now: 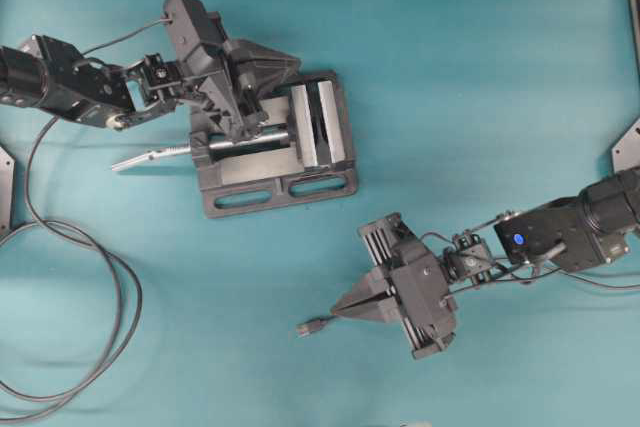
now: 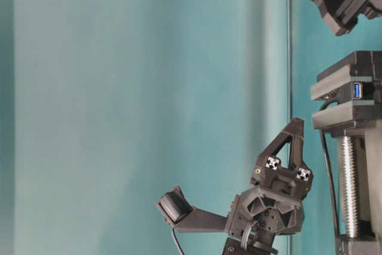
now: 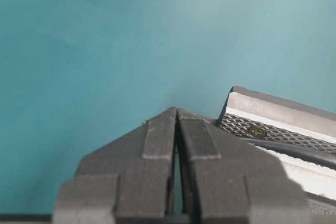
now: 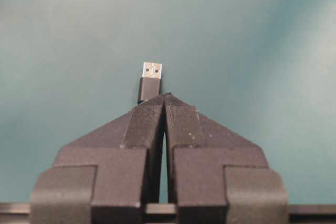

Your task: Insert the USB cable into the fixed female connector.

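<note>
USB cable (image 1: 314, 326) lying flat on the teal surface (image 1: 480, 77), low and centre in the overhead view, long axis running left-right, plug end pointing left, away from the right gripper (image 1: 340, 313). Metal tip bare and clear in the right wrist view, just beyond the gripper's tips. Right gripper clenched, holding nothing. Fixed female connector (image 2: 357, 91) clamped in the grey vise (image 1: 335, 137), blue port showing. Left gripper (image 1: 290, 59) clenched too, empty, poised over the vise.

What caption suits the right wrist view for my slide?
Shut right gripper poised just behind the USB cable plug lying on the teal table.
</note>
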Robot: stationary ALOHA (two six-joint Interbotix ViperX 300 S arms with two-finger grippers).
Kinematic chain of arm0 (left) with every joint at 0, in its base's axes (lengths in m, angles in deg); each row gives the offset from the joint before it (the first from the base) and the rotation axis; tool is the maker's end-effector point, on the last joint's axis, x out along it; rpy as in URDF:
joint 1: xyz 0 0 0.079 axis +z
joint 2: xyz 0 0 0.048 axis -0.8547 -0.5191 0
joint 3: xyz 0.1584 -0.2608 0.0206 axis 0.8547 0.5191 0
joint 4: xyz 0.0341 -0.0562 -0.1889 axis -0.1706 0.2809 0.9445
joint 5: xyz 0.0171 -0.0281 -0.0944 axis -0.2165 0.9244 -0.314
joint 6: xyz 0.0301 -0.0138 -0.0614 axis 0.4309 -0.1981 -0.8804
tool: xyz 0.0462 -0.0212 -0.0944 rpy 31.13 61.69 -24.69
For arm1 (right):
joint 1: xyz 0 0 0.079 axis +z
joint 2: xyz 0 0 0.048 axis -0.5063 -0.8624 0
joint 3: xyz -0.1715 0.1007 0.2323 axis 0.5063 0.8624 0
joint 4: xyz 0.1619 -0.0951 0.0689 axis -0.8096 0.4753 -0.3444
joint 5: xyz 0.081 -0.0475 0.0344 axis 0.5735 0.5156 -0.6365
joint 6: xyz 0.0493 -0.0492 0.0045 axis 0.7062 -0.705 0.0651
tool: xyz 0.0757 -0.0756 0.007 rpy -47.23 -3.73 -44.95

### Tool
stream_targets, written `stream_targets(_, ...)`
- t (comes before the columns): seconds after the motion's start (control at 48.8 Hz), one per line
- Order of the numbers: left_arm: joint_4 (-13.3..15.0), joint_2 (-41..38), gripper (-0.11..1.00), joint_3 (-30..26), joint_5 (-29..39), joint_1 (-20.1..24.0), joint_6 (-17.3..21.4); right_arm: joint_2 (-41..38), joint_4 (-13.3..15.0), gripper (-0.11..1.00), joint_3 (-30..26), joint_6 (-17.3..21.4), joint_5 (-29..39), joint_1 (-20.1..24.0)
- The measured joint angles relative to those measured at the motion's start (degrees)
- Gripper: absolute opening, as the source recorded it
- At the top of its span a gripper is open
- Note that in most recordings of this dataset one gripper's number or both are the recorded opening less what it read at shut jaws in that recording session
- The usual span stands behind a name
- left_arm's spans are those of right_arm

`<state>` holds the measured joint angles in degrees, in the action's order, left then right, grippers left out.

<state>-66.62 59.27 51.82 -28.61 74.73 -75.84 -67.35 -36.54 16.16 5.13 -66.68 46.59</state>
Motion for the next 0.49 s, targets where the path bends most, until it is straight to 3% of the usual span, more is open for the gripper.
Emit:
stream_targets(0.123, -1.0, 0.4, 0.14, 0.2, 0.3, -1.2, -0.2, -0.2, 0.0, -0.01, -0.4, 0.1, 0.3, 0.1)
stream_targets(0.307, -1.2, 1.9, 0.07, 1.4, 2.4, -2.5, -0.1, -0.3, 0.0, -0.01, -1.1, 0.4, 2.5, 0.4)
stream_targets(0.492, -1.2, 5.7, 0.09, 3.3, 2.6, -4.5, -0.2, -0.3, 0.0, -0.01, -2.1, 3.1, 4.0, 0.4)
